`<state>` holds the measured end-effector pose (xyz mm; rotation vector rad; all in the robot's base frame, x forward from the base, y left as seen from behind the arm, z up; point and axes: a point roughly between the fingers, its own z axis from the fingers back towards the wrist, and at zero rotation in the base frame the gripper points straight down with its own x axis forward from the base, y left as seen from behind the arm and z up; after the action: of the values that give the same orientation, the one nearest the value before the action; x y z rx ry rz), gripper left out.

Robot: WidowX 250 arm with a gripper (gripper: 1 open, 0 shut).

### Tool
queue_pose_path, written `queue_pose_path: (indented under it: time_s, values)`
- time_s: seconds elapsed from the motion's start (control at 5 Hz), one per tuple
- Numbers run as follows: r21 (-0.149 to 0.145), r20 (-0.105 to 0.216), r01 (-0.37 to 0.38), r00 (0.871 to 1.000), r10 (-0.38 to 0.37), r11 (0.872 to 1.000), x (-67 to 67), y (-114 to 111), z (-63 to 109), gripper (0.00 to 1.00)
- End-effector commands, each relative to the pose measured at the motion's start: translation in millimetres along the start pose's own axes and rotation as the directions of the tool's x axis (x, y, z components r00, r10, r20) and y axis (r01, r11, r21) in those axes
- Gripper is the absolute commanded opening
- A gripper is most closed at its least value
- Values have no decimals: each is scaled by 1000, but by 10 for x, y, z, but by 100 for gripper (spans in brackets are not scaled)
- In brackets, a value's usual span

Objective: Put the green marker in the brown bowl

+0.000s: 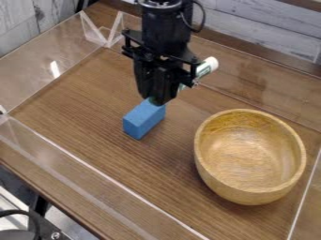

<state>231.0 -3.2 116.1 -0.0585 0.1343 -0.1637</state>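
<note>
Nearest you, a dark cable point(22, 217) curls at the lower left edge, over the pale rim beside the wooden desk point(138, 187). Further in, on your right-hand side of the view, the brown bowl point(250, 157) sits upright on the desk, its pale inside showing nothing in it. To its left, and apart from it, the blue block point(145, 120) lies at a slant, its far end near the dark gripper point(157, 97) in this view. Your gripper points down, clenched on the green marker point(206, 67). The marker slants up and to the right, its white end sticking out past the gripper, so the rest is largely hidden from you. It is beyond the bowl, outside it. Furthest off, a pale grey plank wall stands beyond the desk's far edge.
</note>
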Motion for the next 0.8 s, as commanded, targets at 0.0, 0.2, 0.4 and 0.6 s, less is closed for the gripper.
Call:
queue_pose_path:
  time_s: [0.0,0.2,0.4,0.6]
  values:
    - [16,85,-1,996,0,1000,63,-61,239,0]
    - [13,90,1,996,-2,1000,49,-115,281,0]
    - [11,94,7,996,-8,1000,35,-170,328,0]
    - [8,104,9,995,-10,1000,14,-277,382,0]
